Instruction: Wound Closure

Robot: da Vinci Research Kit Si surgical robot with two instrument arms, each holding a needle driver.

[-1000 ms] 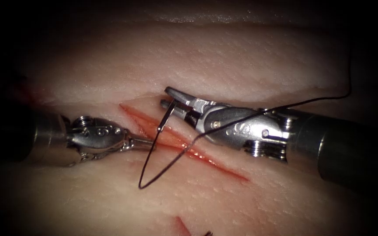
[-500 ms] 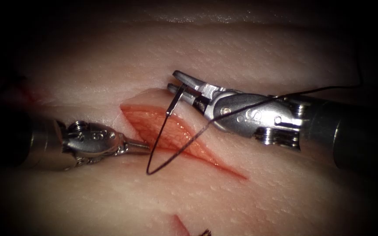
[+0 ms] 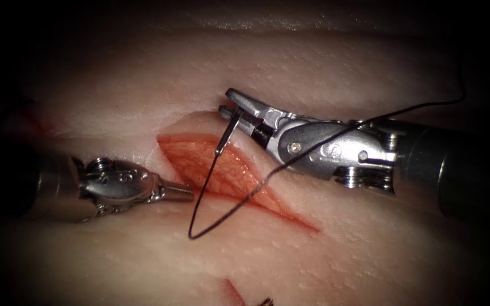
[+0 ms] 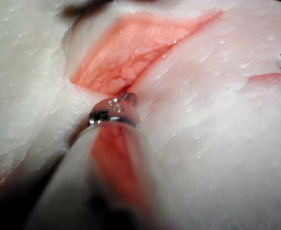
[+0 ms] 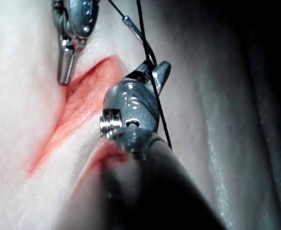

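Observation:
In the endoscope view my right tool (image 3: 225,102) comes in from the right, its jaws shut on the curved needle (image 3: 227,133) close to its tail. The tail hangs over the open cut (image 3: 216,167); the rest of the curve is hidden behind the jaws and the raised right lip. Black thread (image 3: 191,232) drops from the tail, loops on the left side of the cut, then runs back over the right tool's wrist. My left tool (image 3: 184,192) is shut, holds nothing, and rests its tip on the left edge of the cut. The right wrist view has the right jaws (image 5: 154,72) and the left tool (image 5: 66,62).
The tissue (image 3: 313,62) rises to a pale ridge at the back. A red mark and a frayed cut end of thread (image 3: 266,302) lie near the front edge. The left wrist view has the left tip (image 4: 123,98) at the red inner wall (image 4: 130,52).
The right tool has moved up and to the right with the needle. The right lip rose with it and the cut gaped open. The left tool drew back slightly to the left.

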